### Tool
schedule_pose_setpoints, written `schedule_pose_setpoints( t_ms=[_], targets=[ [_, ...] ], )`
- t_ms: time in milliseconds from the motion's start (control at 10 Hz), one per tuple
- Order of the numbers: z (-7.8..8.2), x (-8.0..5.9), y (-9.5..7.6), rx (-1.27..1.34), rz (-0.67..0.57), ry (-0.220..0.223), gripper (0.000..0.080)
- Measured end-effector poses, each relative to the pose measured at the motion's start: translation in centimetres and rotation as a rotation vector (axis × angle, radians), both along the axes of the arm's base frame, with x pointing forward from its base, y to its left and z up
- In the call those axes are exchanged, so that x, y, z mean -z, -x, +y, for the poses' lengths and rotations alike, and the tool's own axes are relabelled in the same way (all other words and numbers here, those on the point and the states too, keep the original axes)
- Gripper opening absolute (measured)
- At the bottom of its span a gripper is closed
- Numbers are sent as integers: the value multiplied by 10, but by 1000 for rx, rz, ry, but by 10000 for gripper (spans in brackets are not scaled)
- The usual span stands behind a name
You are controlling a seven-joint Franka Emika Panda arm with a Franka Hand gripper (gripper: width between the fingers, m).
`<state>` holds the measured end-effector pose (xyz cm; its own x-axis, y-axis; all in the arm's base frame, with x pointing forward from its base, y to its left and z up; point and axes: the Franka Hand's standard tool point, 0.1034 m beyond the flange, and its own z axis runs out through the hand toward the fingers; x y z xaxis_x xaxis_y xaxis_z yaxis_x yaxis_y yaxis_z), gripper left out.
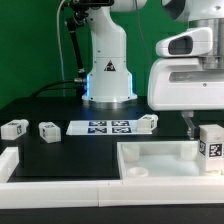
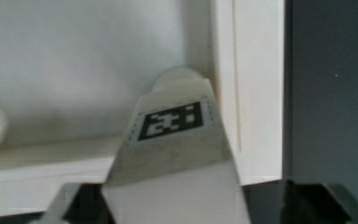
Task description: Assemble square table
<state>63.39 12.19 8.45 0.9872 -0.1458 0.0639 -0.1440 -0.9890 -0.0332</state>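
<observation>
Border rail (image 1: 10, 162): lower left corner of the exterior view, white, on the black table (image 1: 40, 105).
First loose leg (image 1: 13, 127): left edge, mid-height, lying on the table.
Second loose leg (image 1: 48, 130): just right of it, the two apart.
Marker board (image 1: 105, 127): centre, flat on the table.
Robot base (image 1: 108, 65): upper centre, behind the board.
Third loose leg (image 1: 147, 123): at the board's right end; I cannot tell whether they touch.
Tabletop (image 1: 150, 168): lower centre to lower right, rim upward.
Arm (image 1: 185, 85): upper right, wrist pointing straight down above the tabletop's right part, one dark finger (image 1: 188, 123) hanging below.
Gripper (image 2: 176, 192): closing on the fourth leg, which juts from between the dark fingers in the wrist view.
Fourth leg (image 1: 210, 150): lower right, upright, tag facing the camera, at the tabletop's right end; contact unclear.
</observation>
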Motion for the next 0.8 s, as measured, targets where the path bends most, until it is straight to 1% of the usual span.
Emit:
schedule_pose_setpoints(
  t_ms=[100, 200, 400, 600, 700, 800],
  targets=[
    [0, 0, 0, 86, 2, -6, 388],
    [-1, 0, 0, 129, 4, -8, 291],
    [-3, 1, 0, 323, 9, -19, 291],
    [-6, 1, 1, 678, 19, -43, 291],
    [-8, 2, 1, 876, 35, -76, 291],
    [-12, 3, 3, 1080, 59, -119, 291]
  ],
)
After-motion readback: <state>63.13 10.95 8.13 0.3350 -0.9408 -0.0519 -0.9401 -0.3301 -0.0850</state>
